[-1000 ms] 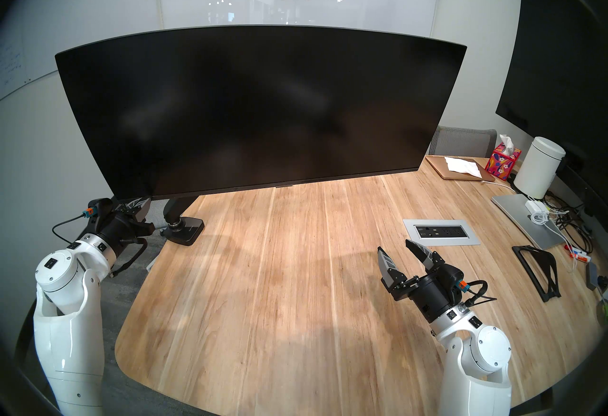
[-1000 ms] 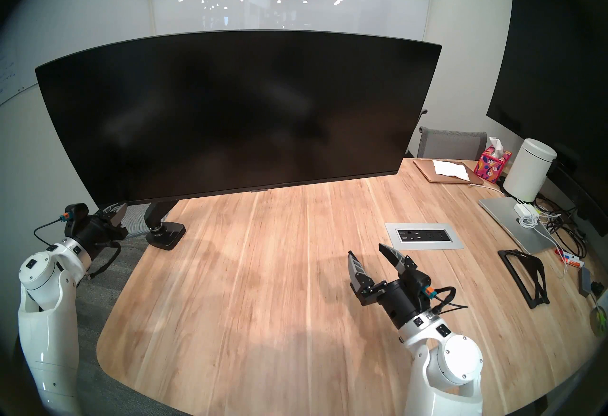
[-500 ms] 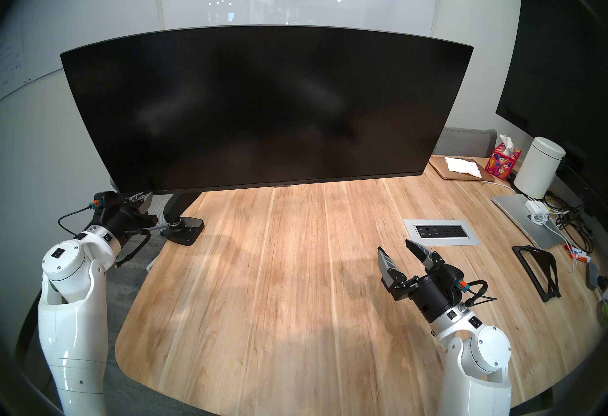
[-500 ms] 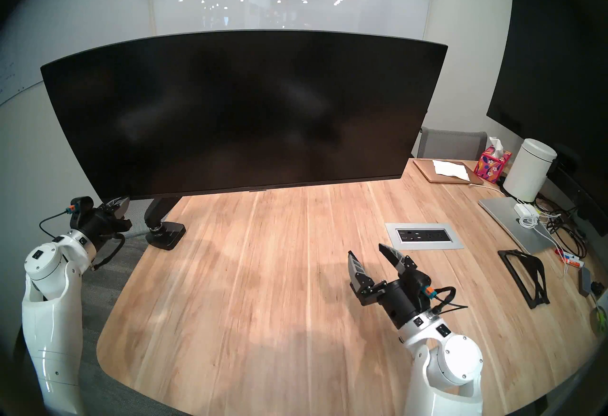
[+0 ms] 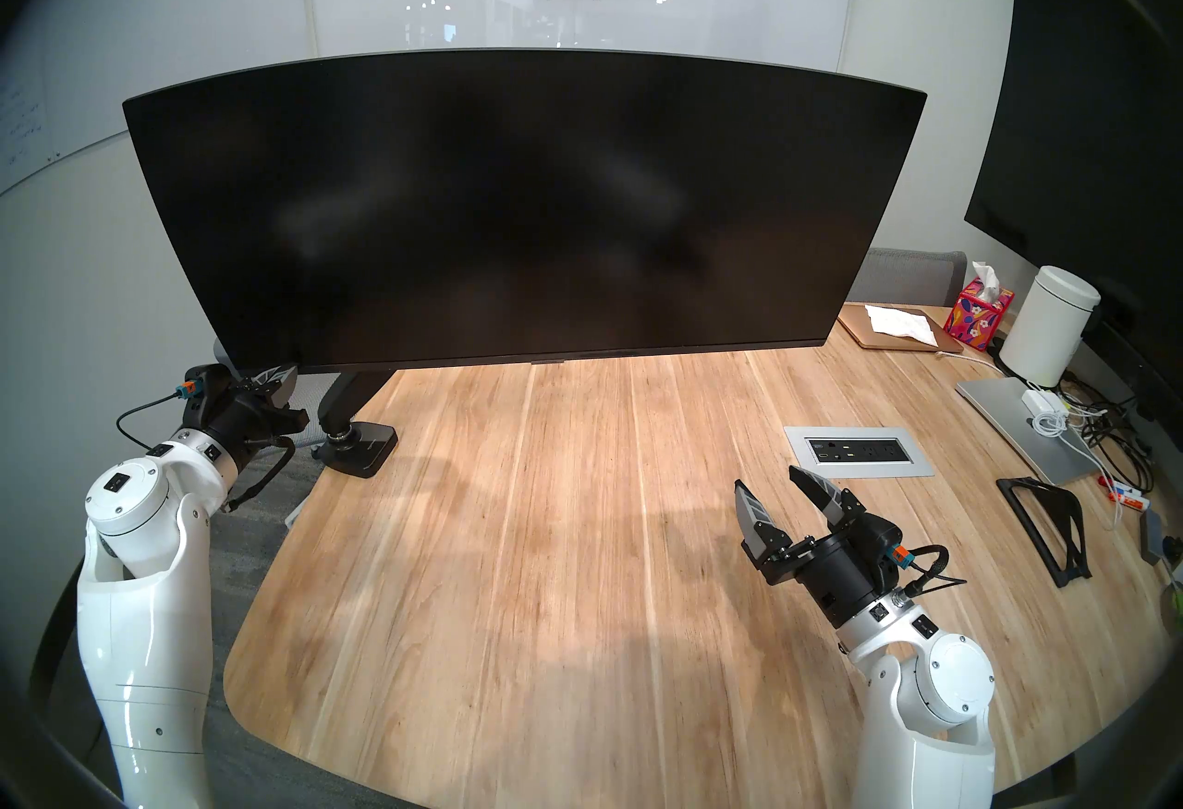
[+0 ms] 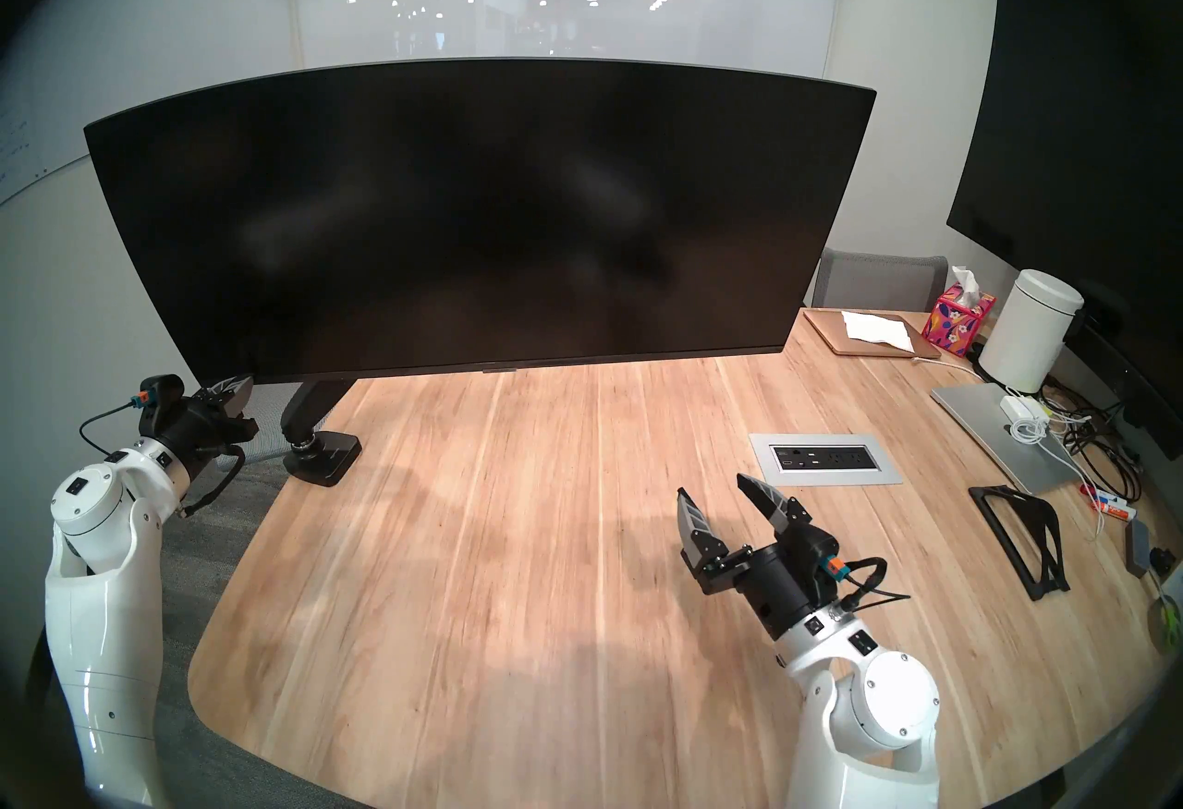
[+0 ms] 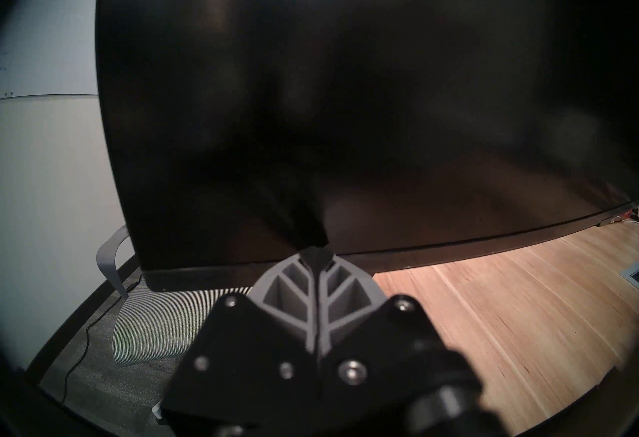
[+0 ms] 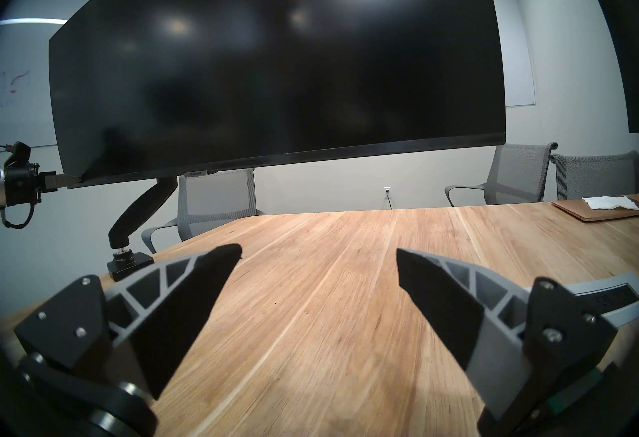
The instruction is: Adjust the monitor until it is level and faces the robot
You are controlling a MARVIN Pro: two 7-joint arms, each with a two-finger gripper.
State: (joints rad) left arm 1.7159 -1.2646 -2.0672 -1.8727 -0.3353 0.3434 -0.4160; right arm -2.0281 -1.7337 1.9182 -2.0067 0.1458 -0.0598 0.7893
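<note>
A wide black monitor (image 5: 525, 212) hangs over the far left part of a wooden table (image 5: 576, 564), carried on a black jointed arm (image 8: 141, 208) clamped at the table's edge. In the right wrist view its bottom edge slopes, lower at the robot's left end than at the right, so it does not look level yet.

The left gripper (image 7: 316, 254), fingers clenched together and empty, points level with its tips at the monitor's lower left corner, against the bottom bezel; whether they actually press on it cannot be told for sure. The right gripper (image 5: 778, 497) waits spread wide and empty above the table, well apart from the screen.

By the look of it, this is a stiff, heavy panel whose weight the jointed arm bears, so it should swing and tilt under a steady push rather than need lifting. The glossy screen face is likely fragile and slippery; the bezel, the bottom edge and the corners are the safer places to push or take hold. A nudge at one far end gives long leverage, so small moves should turn it a good deal. A second dark screen (image 5: 1088, 116) stands at the right, beside a tissue box (image 5: 977, 318) and a white canister (image 5: 1050, 334).
</note>
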